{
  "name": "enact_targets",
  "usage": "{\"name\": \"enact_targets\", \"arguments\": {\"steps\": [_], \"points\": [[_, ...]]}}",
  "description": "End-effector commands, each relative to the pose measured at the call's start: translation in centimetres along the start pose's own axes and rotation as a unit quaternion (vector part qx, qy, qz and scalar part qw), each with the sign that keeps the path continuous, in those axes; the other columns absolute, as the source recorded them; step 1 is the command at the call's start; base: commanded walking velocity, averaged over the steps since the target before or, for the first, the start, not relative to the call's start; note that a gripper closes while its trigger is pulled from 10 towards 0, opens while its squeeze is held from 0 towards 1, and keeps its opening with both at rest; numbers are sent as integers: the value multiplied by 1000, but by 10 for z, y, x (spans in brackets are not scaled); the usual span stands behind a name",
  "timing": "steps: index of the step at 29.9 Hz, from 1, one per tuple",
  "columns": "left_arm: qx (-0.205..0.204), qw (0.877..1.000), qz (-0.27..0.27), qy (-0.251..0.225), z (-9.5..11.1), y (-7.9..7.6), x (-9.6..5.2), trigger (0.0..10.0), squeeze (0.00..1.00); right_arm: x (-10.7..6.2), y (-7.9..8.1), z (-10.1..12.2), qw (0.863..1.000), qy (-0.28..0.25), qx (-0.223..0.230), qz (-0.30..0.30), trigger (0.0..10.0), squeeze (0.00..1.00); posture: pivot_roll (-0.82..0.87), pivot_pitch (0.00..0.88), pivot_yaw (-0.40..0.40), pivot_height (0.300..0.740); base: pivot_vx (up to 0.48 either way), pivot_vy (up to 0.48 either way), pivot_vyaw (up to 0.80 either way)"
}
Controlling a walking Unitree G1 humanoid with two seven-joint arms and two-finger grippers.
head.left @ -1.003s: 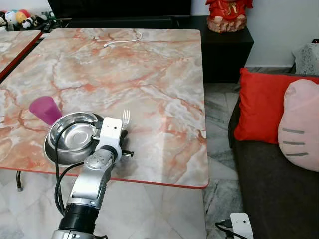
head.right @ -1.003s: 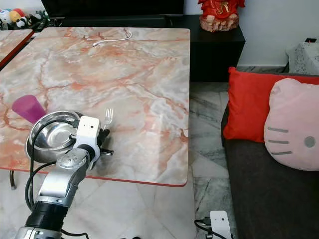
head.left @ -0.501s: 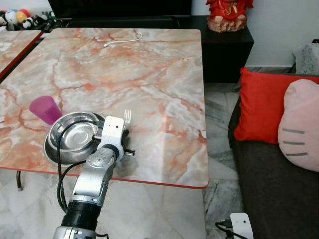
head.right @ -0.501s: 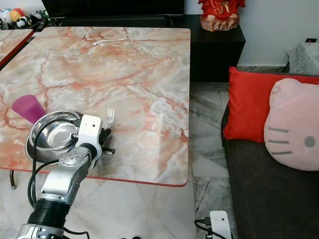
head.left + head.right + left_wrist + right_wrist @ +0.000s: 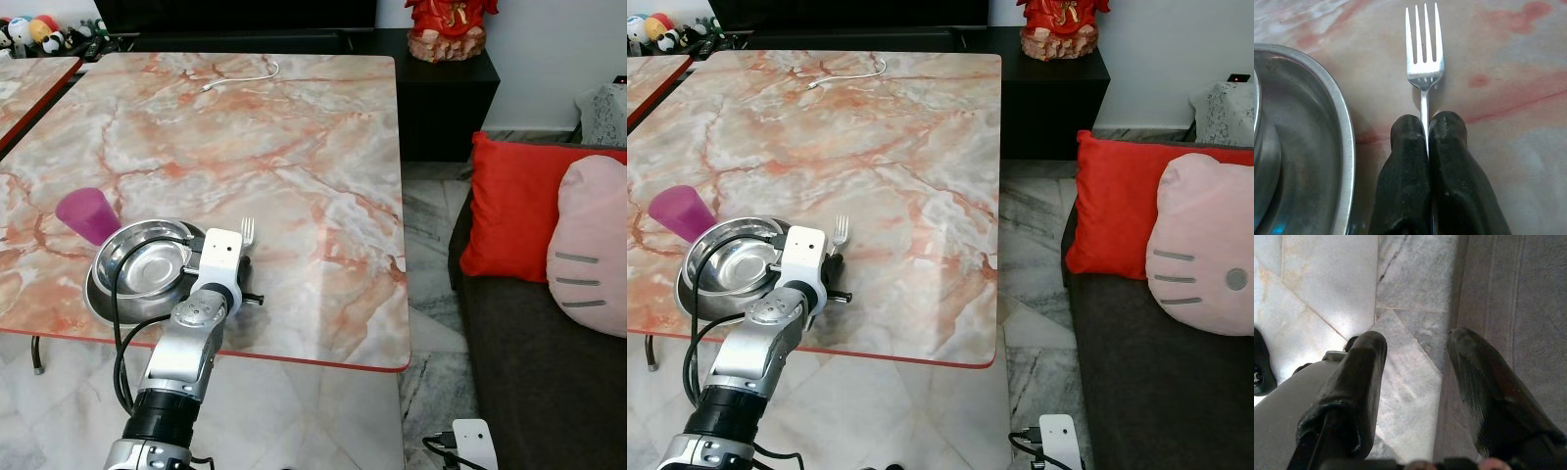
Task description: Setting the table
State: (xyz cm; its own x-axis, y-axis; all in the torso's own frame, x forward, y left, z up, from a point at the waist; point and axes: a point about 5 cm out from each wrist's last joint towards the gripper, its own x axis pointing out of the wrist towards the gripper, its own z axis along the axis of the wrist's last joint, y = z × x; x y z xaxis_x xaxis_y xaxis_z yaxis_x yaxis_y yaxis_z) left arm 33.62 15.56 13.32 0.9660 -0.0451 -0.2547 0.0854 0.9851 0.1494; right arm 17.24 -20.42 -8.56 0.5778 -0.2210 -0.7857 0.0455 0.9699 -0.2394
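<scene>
Steel fork (image 5: 1423,54) pinched by left tool (image 5: 1428,128) beside bowl (image 5: 1327,142) — right tool (image 5: 1418,357) spread.

Silver fork (image 5: 1424,54) flat beside steel bowl (image 5: 137,269)

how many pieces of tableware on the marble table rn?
4: a purple cup near the table's left edge, a steel bowl on a wider steel plate just in front of it, and a fork right of the bowl, pinched in the left gripper. Nothing appears hidden.

Fork (image 5: 1424,54) and bowl (image 5: 137,266) looked like shiny polished metal, the desk (image 5: 294,147) was glossy marble-patterned, purple cup (image 5: 86,213) matte plastic.
</scene>
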Motion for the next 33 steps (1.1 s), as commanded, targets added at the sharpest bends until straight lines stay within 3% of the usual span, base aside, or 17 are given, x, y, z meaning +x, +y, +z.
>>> {"name": "enact_targets", "arguments": {"steps": [1, 25, 28, 33], "points": [[6, 1000, 7, 14, -4, 4, 1, 10000, 353, -2, 3, -8, 1000, 14, -1, 3, 10000, 0, -52, 154, 45, 740, 0, 0, 0], [10, 1000, 9, 21, -7, 2, 1, 10000, 357, -2, 3, -8, 1000, 14, -1, 2, 10000, 0, -54, 156, 45, 740, 0, 0, 0], [11, 1000, 9, 22, -7, 2, 1, 10000, 404, -2, 3, -8, 1000, 14, 0, 2, 10000, 0, -53, 155, 45, 740, 0, 0, 0], [15, 1000, 10, 23, -7, 2, 2, 10000, 373, -2, 3, -8, 1000, 14, 0, 1, 10000, 0, -54, 155, 45, 740, 0, 0, 0]]}}
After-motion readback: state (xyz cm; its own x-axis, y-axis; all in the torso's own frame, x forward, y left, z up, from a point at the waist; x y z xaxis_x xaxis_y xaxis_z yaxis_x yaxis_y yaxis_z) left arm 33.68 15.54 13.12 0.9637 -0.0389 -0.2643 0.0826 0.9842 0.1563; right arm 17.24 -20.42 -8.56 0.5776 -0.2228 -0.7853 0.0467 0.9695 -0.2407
